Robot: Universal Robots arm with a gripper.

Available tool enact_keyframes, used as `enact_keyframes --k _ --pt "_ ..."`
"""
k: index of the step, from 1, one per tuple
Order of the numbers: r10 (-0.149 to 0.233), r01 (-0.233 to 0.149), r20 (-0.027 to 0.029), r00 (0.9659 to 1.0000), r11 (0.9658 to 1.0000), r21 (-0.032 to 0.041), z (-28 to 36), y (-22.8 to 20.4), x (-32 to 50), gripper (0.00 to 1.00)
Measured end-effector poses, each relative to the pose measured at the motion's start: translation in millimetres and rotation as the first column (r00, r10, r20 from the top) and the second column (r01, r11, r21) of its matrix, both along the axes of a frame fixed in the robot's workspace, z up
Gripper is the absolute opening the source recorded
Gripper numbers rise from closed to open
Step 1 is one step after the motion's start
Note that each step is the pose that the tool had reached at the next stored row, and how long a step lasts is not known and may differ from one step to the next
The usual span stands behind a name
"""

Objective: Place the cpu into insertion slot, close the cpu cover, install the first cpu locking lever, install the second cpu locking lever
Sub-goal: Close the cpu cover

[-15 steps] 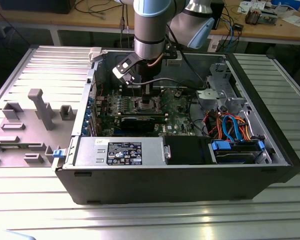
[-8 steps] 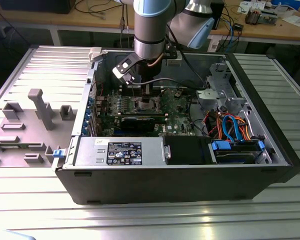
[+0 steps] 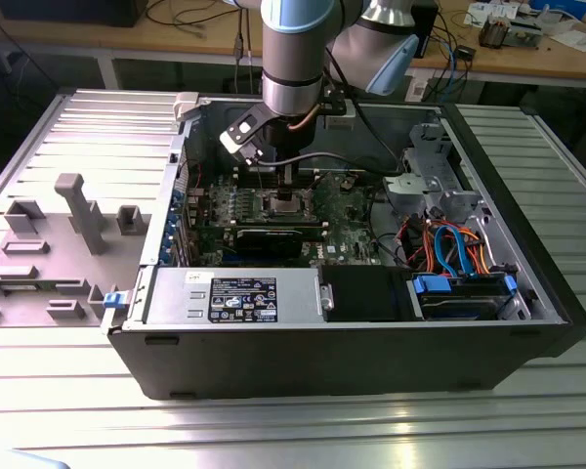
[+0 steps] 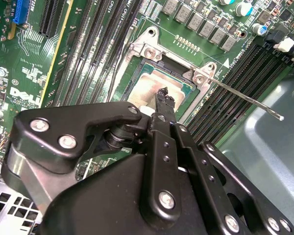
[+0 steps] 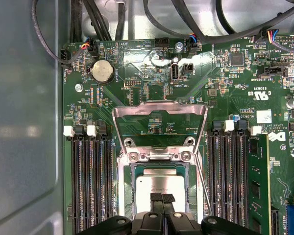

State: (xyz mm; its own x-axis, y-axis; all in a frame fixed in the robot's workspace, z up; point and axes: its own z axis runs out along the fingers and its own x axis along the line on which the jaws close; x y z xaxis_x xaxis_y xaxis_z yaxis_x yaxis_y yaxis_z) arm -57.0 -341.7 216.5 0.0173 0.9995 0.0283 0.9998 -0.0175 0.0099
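The cpu (image 5: pixel 152 185), a dull silver square, lies flat in the insertion slot (image 5: pixel 123 196) on the green motherboard. The cpu cover (image 5: pixel 159 106), a silvery frame with a large window, stands raised open on its hinge beyond the slot. My gripper (image 5: pixel 162 198) is shut, its two black fingertips pressed together right over the cpu's near edge; whether they touch the cpu I cannot tell. In the second wrist view the gripper (image 4: pixel 162 94) points down at the cpu (image 4: pixel 152 85). A thin locking lever (image 4: pixel 245 98) sticks out unlatched from the slot's corner. In the exterior view the gripper (image 3: pixel 291 178) hangs over the slot (image 3: pixel 288 203).
Long black memory slots (image 5: pixel 88 181) flank the socket on both sides, with a green memory module (image 5: pixel 257 181) in one. The open computer case (image 3: pixel 352 342) holds a power supply, drive bay and coloured cables (image 3: pixel 449 244). A grey fixture (image 3: pixel 78 210) stands at the exterior view's left.
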Motion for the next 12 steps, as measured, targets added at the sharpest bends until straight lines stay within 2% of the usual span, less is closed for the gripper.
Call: enact_keyframes --k 6,8,9,12 --pt "0.000 0.000 -0.0001 1.0000 1.0000 0.0000 0.0 0.0 0.0 0.11" --pt "0.001 -0.001 -0.0001 1.0000 1.0000 -0.0001 9.5 0.0 0.0 0.11" --pt "0.014 -0.014 0.0000 0.9999 0.9999 -0.0002 9.5 0.0 0.0 0.11" --pt "0.015 -0.015 -0.0001 0.9999 0.9999 -0.0003 9.5 0.0 0.0 0.11"
